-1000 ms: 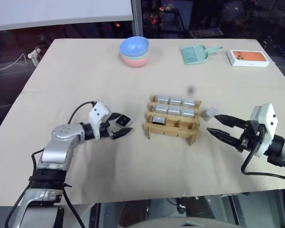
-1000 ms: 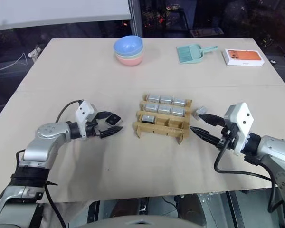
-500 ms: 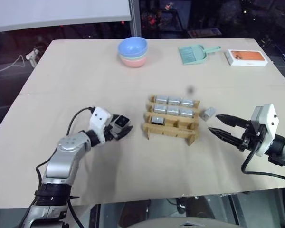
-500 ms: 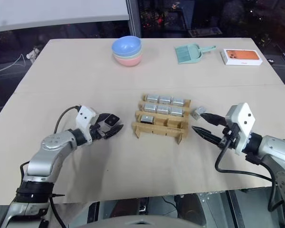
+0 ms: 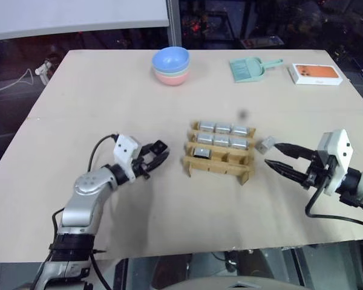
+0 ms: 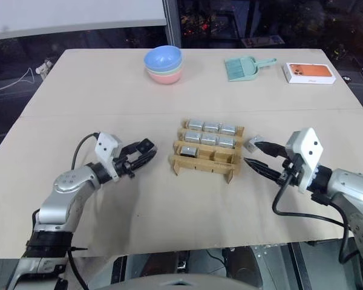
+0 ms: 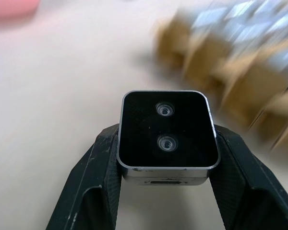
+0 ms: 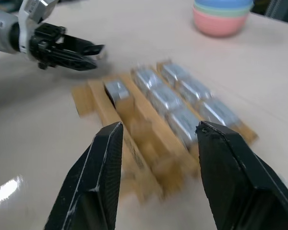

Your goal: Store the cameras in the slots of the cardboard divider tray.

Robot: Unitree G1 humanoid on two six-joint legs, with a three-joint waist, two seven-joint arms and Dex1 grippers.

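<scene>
Left gripper (image 5: 157,152) closed on camera (image 7: 167,134), lifted, pointing level.

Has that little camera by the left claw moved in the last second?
Yes. The left gripper has shut on the camera and lifted it off the table, bringing it slightly closer to the tray.

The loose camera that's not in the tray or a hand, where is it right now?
In the left eye view, the loose camera lies on the table beside the tray's right end, just past the right hand.
</scene>
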